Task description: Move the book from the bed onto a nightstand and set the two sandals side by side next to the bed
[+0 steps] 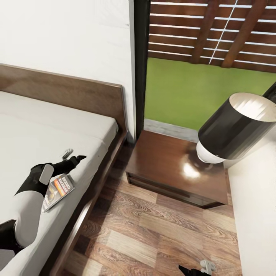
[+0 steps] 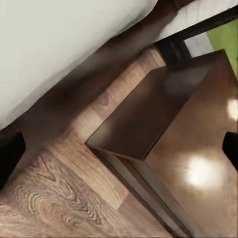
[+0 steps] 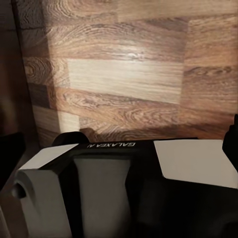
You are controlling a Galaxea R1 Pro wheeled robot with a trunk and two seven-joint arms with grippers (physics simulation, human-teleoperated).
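A: Where is the book (image 1: 58, 191)?

B: On the bed (image 1: 34, 130), flat on the off-white mattress near the edge that faces the nightstand (image 1: 174, 168). The left arm (image 1: 32, 191) reaches over it and partly covers one end.

A: And the left gripper (image 1: 73, 155)?

B: It sits past the book, over the mattress. Both fingers are dark, with a clear gap between them, so the fingers are spread apart and grip nothing. In the left wrist view both dark finger tips sit at opposite edges, with the bed's side, the floor (image 2: 59, 198) and the nightstand top between them.

A: The right gripper (image 1: 197, 268)?

B: Just a bit of it shows at the bottom of the head view, low over the floor planks. How far its fingers are apart I cannot tell. The right wrist view shows the robot's own body and wood floor.

A: What stands on the nightstand?

B: A lamp (image 1: 234, 128) with a dark shade and white base, tilted in this view, near the window (image 1: 207, 61).
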